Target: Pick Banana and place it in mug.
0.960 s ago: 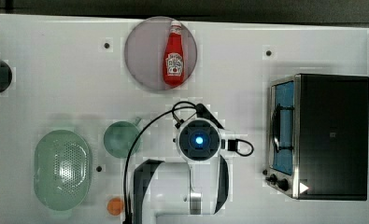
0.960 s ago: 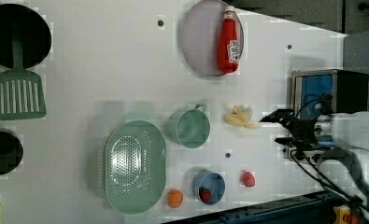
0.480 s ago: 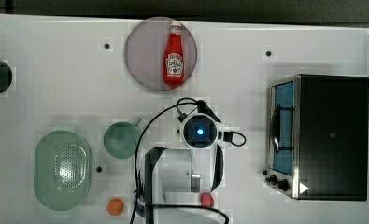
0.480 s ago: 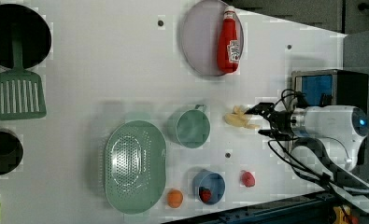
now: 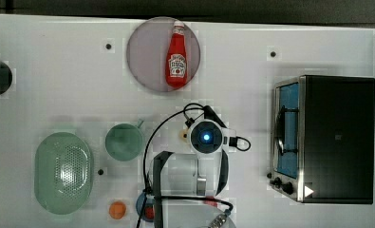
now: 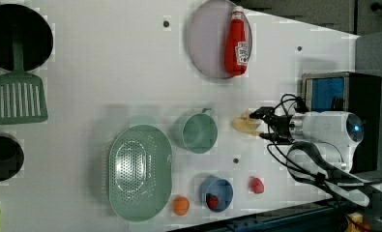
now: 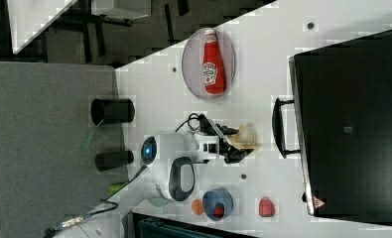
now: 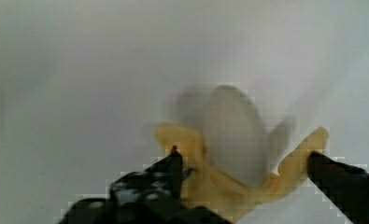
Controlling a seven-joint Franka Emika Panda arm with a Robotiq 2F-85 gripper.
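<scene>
The banana (image 8: 229, 154), pale cream with yellow splayed peel, lies on the white table between my fingertips (image 8: 173, 165). My gripper (image 8: 245, 163) is open, one finger at each side of the peel. In the left view the gripper (image 6: 265, 124) reaches the banana (image 6: 244, 124) from the left view's right. The right view shows the banana (image 7: 246, 136) just past the gripper (image 7: 233, 141). From above, the wrist covers most of the banana (image 5: 182, 135). The teal mug (image 6: 196, 131) (image 5: 123, 141) stands upright a short way off, on the top view's left of the arm.
A pale green colander (image 5: 62, 172) sits beyond the mug. A ketchup bottle (image 5: 177, 54) lies on a grey plate (image 5: 142, 52). A toaster oven (image 5: 323, 137) stands on the top view's right. A blue bowl (image 6: 216, 193), a red piece (image 6: 256, 184) and an orange ball (image 6: 181, 205) sit near the table edge.
My gripper has travelled toward the left view's left and come down around the banana. The banana and mug have stayed in place.
</scene>
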